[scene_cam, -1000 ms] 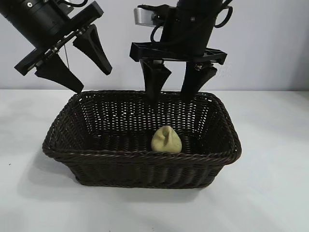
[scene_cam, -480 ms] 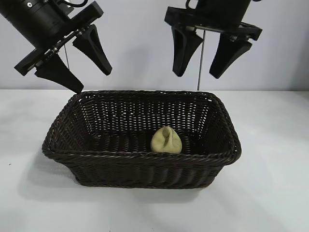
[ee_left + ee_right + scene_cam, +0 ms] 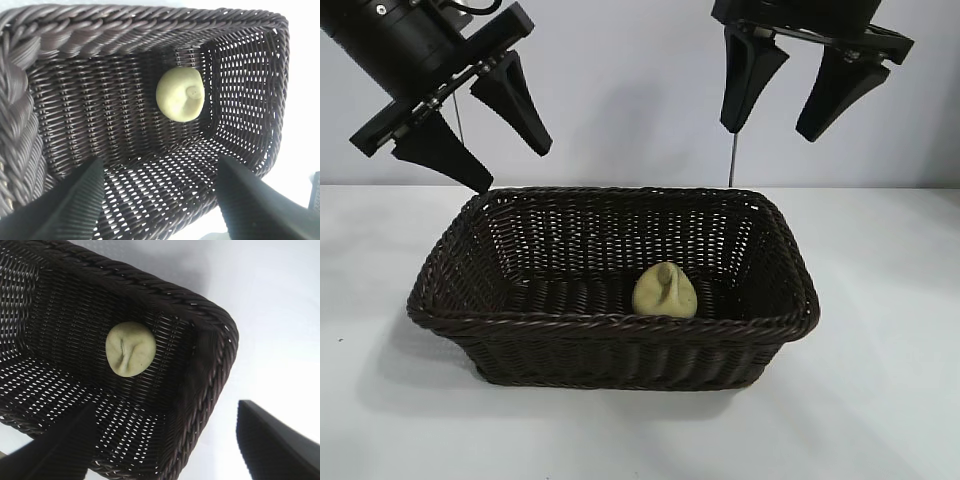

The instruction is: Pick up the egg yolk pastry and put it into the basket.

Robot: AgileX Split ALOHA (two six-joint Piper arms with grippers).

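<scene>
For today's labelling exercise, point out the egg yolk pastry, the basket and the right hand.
egg yolk pastry (image 3: 665, 290), exterior view, middle of its front face.
basket (image 3: 610, 325), exterior view, near braided rim.
right hand (image 3: 798, 95), exterior view, midway between its open fingertips.

**Woven wicker, matt dough**

The basket (image 3: 610, 320) is showing dark brown woven wicker with a slight sheen. The egg yolk pastry (image 3: 665, 291) is looking matt and creased. The desk (image 3: 880, 380) is looking smooth white.

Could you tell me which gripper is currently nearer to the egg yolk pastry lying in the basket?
Right, narrowly. The right gripper hangs open, high above the basket's back right corner; the left gripper hangs open over its back left corner, farther sideways from the egg yolk pastry.
</scene>
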